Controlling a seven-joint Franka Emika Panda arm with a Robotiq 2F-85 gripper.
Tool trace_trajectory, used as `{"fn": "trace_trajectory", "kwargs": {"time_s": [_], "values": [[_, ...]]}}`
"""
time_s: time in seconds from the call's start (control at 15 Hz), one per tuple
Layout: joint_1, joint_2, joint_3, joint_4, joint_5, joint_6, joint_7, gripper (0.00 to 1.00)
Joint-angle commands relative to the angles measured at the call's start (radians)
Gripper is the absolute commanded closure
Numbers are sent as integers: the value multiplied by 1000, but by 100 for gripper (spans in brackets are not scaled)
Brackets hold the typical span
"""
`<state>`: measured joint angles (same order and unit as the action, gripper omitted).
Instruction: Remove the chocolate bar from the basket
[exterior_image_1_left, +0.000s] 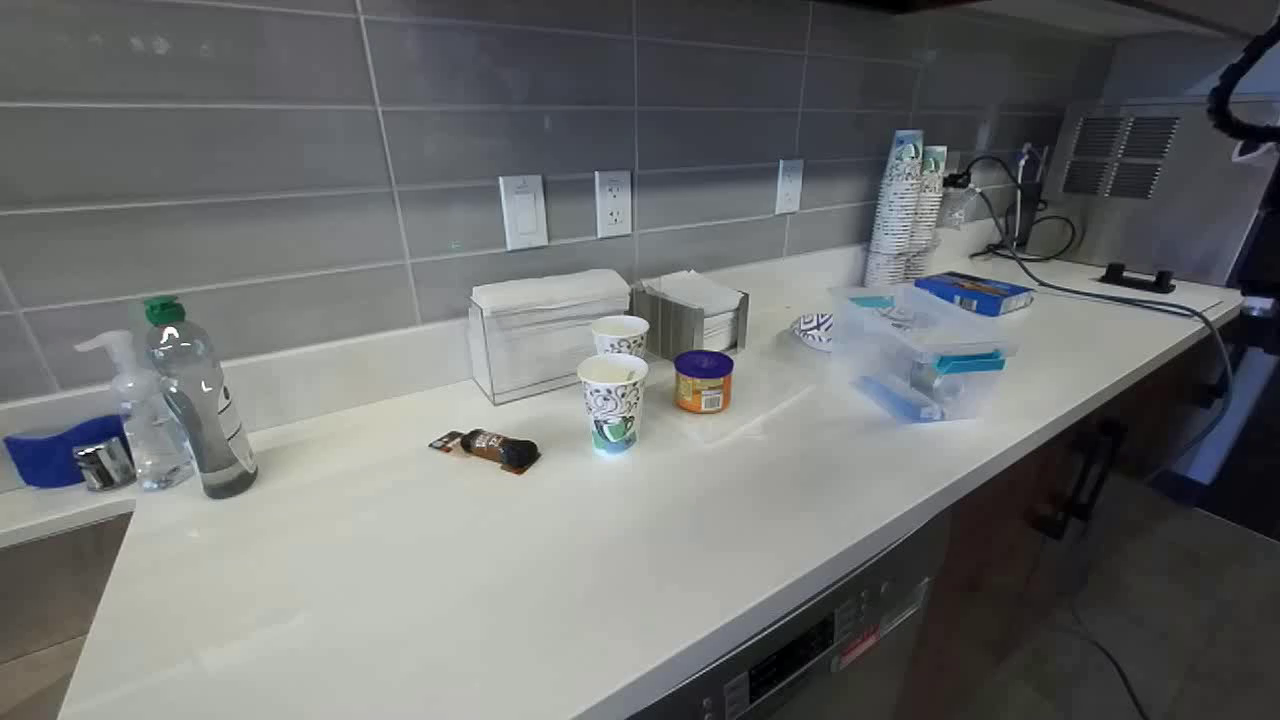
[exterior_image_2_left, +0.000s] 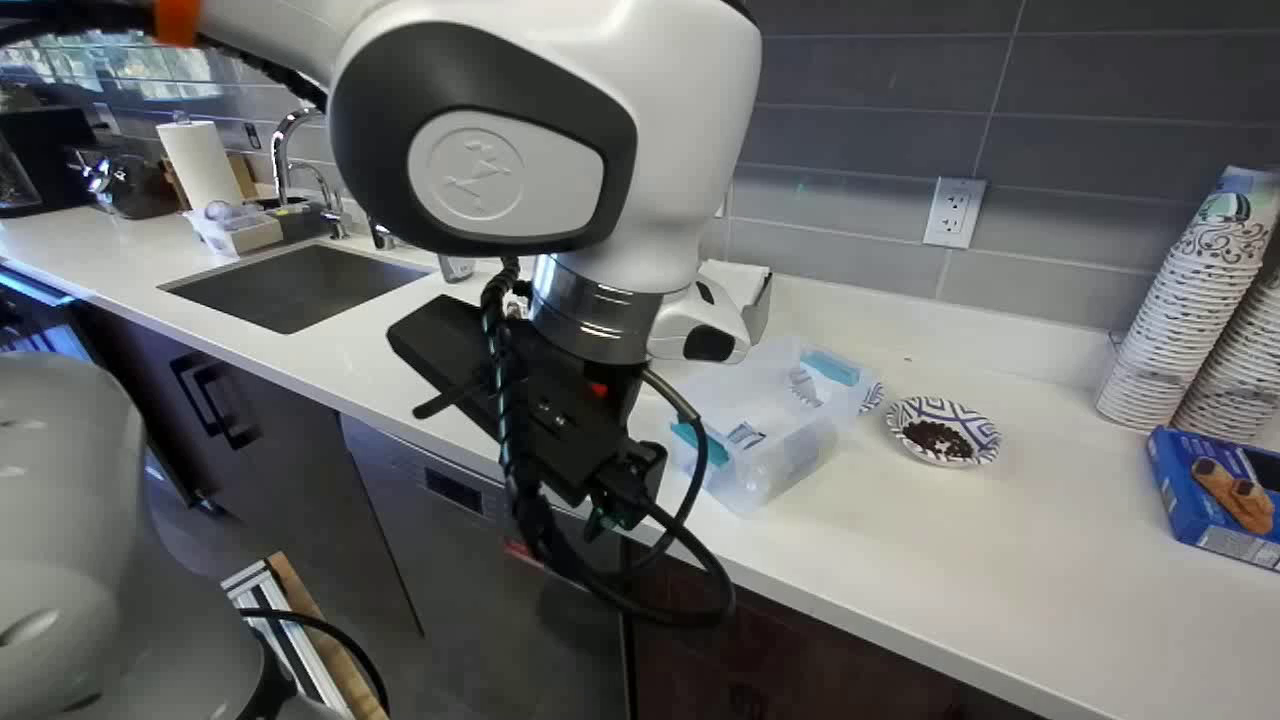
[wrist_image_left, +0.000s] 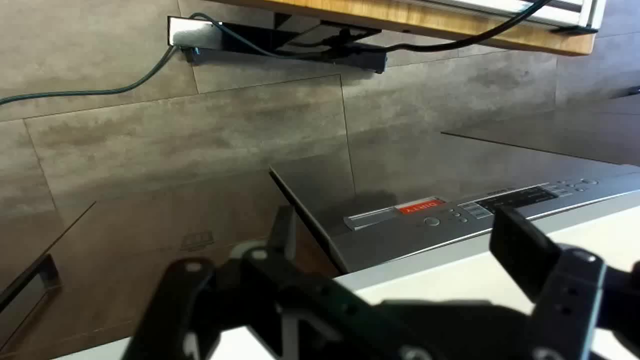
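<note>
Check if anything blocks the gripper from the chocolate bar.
Probably the near wall of the basket, between the gripper and what looks like the chocolate bar inside. Whether the top is open is unclear.

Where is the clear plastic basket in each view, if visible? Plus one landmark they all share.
In an exterior view: clear plastic basket on the counter, right of centre, about mid-height.
In an exterior view: clear plastic basket just right of centre, slightly low.
Wrist view: not in it.
Shared landmark: dishwasher control panel, in all three views.
</note>
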<state>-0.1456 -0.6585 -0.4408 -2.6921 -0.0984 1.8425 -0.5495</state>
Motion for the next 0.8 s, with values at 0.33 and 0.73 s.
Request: {"fn": "trace_trajectory", "kwargs": {"time_s": [0.33,0.73], "values": [[-19,5,18,1,11,-1,-10,0],[28,48,14,-16,105,74,-2,0]]}}
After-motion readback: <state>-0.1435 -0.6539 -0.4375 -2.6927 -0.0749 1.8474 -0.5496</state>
